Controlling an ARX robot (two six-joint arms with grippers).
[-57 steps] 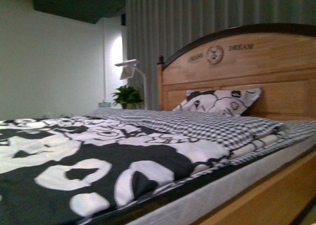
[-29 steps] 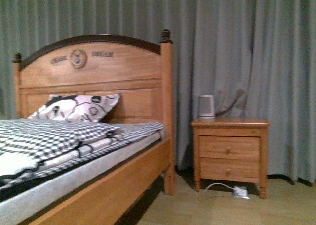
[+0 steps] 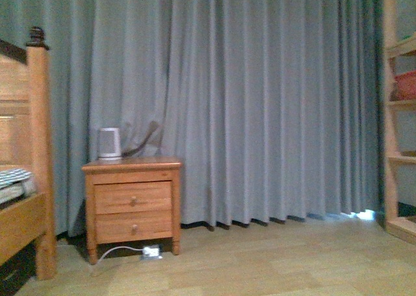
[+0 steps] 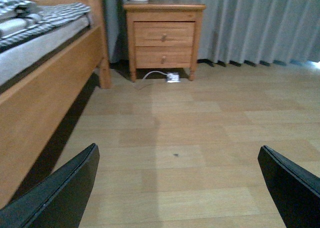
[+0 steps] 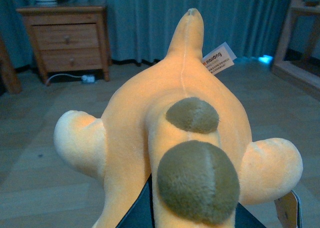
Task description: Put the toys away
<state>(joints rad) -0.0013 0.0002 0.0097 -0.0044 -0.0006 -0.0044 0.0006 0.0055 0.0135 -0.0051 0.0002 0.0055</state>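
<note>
A grey curtain [image 3: 260, 101] fills the far wall down to the wood floor [image 3: 273, 263]. The bed [image 3: 29, 179] is cut off at the front view's left side, showing only one post, a strip of headboard and a corner of checked bedding. A wooden shelf [image 3: 398, 114] is cut off at the right side; something red [image 3: 404, 86] on it is too blurred to identify. The nightstand [image 3: 133, 201] stands against the curtain just beside the bedpost. A pale device [image 3: 109, 143] sits at the left edge of its top, and a white cable with a plug block [image 3: 151, 251] lies on the floor under its front edge.

Neither arm shows in the front view. The toy [image 5: 185, 138], orange-yellow plush with a paper tag [image 5: 219, 57], fills the right wrist view, raised off the floor. The right gripper [image 5: 192, 219] is clamped on it, with only dark slivers of its fingers [image 5: 137, 213] showing beneath the plush. The left gripper [image 4: 177, 150] hangs spread wide over bare floor, holding nothing.
</note>
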